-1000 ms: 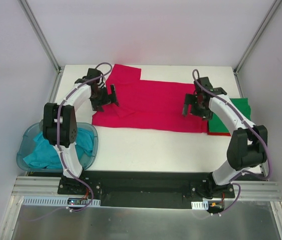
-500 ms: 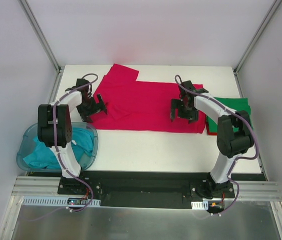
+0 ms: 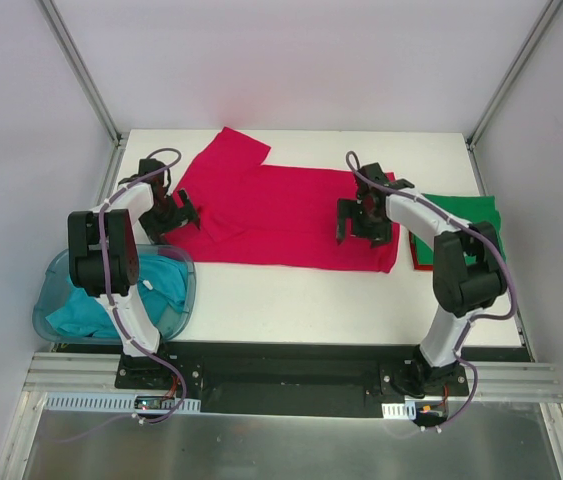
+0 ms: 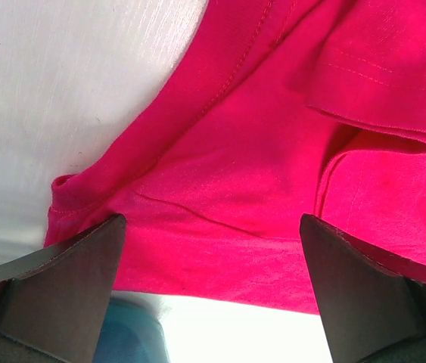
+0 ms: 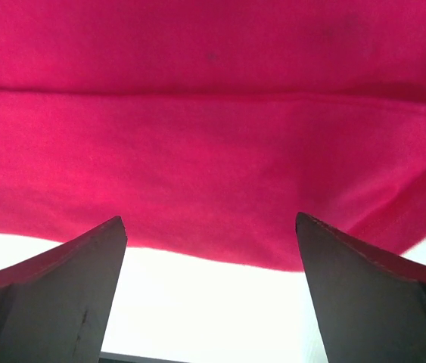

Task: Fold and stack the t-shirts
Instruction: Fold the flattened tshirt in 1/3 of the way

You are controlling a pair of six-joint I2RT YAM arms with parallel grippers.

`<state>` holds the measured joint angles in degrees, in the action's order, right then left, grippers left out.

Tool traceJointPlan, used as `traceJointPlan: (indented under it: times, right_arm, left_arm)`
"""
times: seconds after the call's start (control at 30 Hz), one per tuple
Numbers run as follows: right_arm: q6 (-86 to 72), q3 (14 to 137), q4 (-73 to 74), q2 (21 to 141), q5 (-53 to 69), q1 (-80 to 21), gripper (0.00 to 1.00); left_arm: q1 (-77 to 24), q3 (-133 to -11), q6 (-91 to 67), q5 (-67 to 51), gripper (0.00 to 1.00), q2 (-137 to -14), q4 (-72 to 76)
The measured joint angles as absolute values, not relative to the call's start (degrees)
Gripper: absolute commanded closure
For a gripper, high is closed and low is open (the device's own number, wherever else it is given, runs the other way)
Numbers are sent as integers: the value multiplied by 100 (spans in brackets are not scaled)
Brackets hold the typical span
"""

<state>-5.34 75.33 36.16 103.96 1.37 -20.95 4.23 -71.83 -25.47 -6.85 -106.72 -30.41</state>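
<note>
Folding the crimson t-shirt [image 3: 281,210] looks to be the step in hand. It lies spread crosswise over the middle of the white surface [image 3: 291,300], reaching from centre left to centre right of the overhead view, with one flap running up towards the upper left. The left pincer [image 3: 183,212] rests on the shirt's left end and the right pincer [image 3: 363,230] hangs over its right end. Both stand wide open with nothing in them; each wrist view shows two dark fingers [image 4: 61,295] spread apart over red cloth, the left pair pressing on it and the right pair clear of it.

Under the left pincer the cloth is rumpled, with a stitched hem curling at the corner and a loose fold to the right of it. Under the right pincer the shirt lies flat, a straight crease running across it above the near edge.

At the right of the frame a folded green t-shirt [image 3: 466,215] lies just beside the red one, a thin red edge showing below it. A teal t-shirt [image 3: 81,308] sits in the blue tub [image 3: 39,315] at lower left.

Next, I judge, the right pincer must drop onto its own end, then both must pinch an edge through both layers, and lift evenly so the fold carries over without dragging the cloth askew.
</note>
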Motion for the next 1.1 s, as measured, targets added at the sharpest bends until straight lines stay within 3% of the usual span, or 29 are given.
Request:
traceJointPlan:
  times: [0.23, 0.37, 0.6, 0.67, 1.0, 1.1]
  right_arm:
    - [-469, 6595, 3618, 9461, 209, -1918, 1]
    - [-327, 6038, 3614, 8923, 250, -1555, 12]
    - [-49, 5634, 3507, 8827, 246, -1144, 44]
    - [25, 5634, 3398, 8836, 268, -1144, 50]
    - [272, 5634, 3321, 9030, -49, -1149, 53]
    - [357, 5634, 3323, 9030, -145, -1140, 58]
  left_arm:
    - [423, -7181, -2508, -683, 1, -10672, -3041]
    - [423, -7146, -2480, -685, 1, -10648, -3015]
    - [423, -7116, -2456, -685, 1, -10626, -2982]
    - [423, -7091, -2449, -685, 1, -10606, -2965]
    - [423, -7046, -2443, -685, 1, -10573, -2912]
    - [423, -7043, -2445, -685, 1, -10571, -2910]
